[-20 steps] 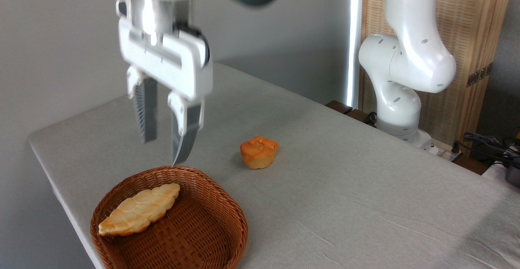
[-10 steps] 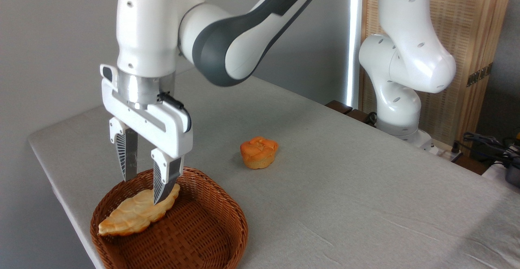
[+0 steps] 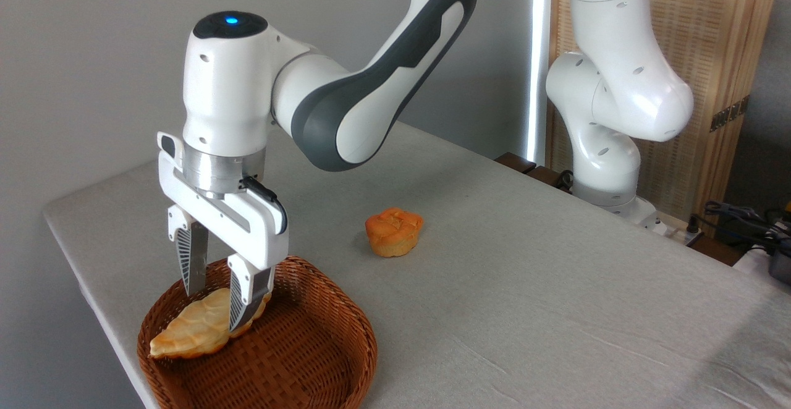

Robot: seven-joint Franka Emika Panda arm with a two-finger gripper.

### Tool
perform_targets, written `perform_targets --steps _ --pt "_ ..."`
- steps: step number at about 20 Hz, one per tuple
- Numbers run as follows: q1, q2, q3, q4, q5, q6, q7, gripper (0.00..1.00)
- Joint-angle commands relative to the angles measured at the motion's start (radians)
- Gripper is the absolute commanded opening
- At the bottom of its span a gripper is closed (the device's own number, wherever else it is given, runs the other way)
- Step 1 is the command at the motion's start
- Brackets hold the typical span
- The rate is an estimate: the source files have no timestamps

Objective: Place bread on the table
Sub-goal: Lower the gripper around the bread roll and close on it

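The bread [image 3: 188, 332], a pale golden braided loaf, lies in the left half of the brown wicker basket [image 3: 309, 359] at the table's front left. My gripper [image 3: 213, 310] points down at a slight slant into the basket, open, with one finger on each side of the loaf's right end. The near finger [image 3: 241, 301] covers part of the loaf. The far finger [image 3: 191, 267] stands behind it, by the basket's back rim. The grey cloth table [image 3: 525, 273] stretches away to the right.
A small round orange bun [image 3: 393, 231] sits on the table right of the basket. The arm's white base [image 3: 609, 168] stands at the table's far right edge, with cables [image 3: 741, 217] beyond. The table's left edge runs close to the basket.
The gripper came down from above the basket's back rim and shifted left, and its open fingers now straddle the loaf's right end. The loaf and the bun have not moved.
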Motion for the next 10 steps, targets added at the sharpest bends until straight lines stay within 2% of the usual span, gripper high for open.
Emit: perform_targets --steps 1,2,4,7,8,9,10 --pt "0.0 0.003 -0.016 -0.028 0.025 0.052 0.001 1.0" --pt "0.0 0.006 -0.018 -0.033 0.028 0.057 0.003 0.98" --pt "0.002 0.01 -0.019 -0.033 0.038 0.08 0.003 0.78" --pt "0.002 0.024 -0.021 -0.033 0.038 0.089 0.006 0.29" --pt "0.002 0.026 -0.021 -0.033 0.038 0.089 0.015 0.2" --pt "0.002 0.026 -0.021 -0.033 0.038 0.089 0.028 0.18" --pt "0.002 0.026 -0.021 -0.033 0.038 0.089 0.041 0.1"
